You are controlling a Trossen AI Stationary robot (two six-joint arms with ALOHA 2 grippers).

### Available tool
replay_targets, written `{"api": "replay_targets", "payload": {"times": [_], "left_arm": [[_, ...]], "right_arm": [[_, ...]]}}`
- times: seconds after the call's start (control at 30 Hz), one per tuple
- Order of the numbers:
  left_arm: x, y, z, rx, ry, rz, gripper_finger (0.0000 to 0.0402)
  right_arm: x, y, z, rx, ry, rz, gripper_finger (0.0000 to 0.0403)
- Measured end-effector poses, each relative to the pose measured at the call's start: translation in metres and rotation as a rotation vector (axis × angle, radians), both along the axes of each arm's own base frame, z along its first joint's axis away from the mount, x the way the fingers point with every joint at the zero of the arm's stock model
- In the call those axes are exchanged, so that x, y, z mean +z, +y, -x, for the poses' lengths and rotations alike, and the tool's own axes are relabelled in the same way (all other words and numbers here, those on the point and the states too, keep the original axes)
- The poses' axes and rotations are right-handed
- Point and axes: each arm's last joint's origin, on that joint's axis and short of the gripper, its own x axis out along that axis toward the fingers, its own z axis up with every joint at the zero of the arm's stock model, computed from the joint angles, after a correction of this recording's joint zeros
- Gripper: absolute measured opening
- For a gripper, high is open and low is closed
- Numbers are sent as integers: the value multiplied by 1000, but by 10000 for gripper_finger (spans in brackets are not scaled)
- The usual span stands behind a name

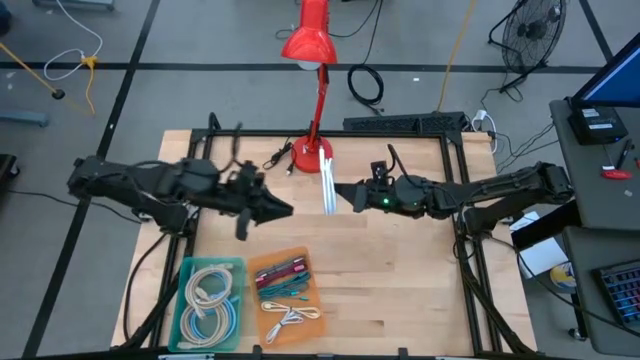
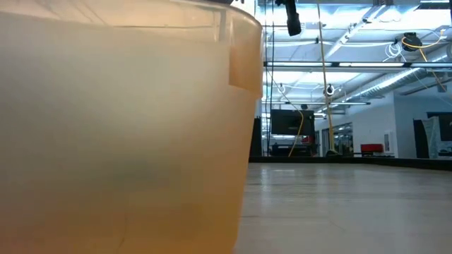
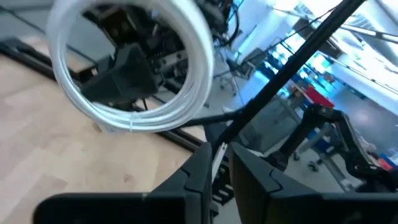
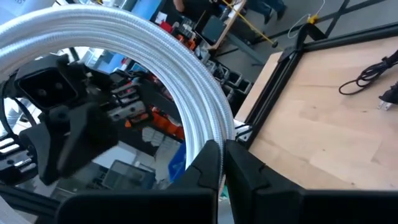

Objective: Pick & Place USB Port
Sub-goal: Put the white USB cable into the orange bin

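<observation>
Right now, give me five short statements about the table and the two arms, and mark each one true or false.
1. The right gripper holds a coiled white cable. True.
2. The red desk lamp stands at the near edge of the table, beside the trays. False: it stands at the far edge, between the two arms.
3. The teal tray holds coiled cables. True.
4. The orange tray lies to the left of the teal tray in the high view. False: it lies to its right, next to it.
5. The white cable lies flat on the wooden table. False: it hangs above the wood, between the right gripper and the left gripper.
</observation>
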Motion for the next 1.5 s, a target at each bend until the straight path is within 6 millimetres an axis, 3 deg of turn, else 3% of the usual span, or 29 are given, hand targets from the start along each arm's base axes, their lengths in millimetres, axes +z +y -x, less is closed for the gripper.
{"api": "replay_targets", "payload": {"times": [0.27,0.7,1.17,1.5], "left_arm": [[-10,4,-31,-73,-28,28,114],[2,14,-34,-10,-169,13,239],[-3,30,-46,105,-171,37,253],[-17,30,-64,110,-124,91,253]], "right_arm": [[3,2,0,7,-38,-7,0],[8,8,1,-91,-94,-18,0],[-15,10,-21,-139,-93,-85,0],[-29,7,-33,-158,-81,-120,0]]}}
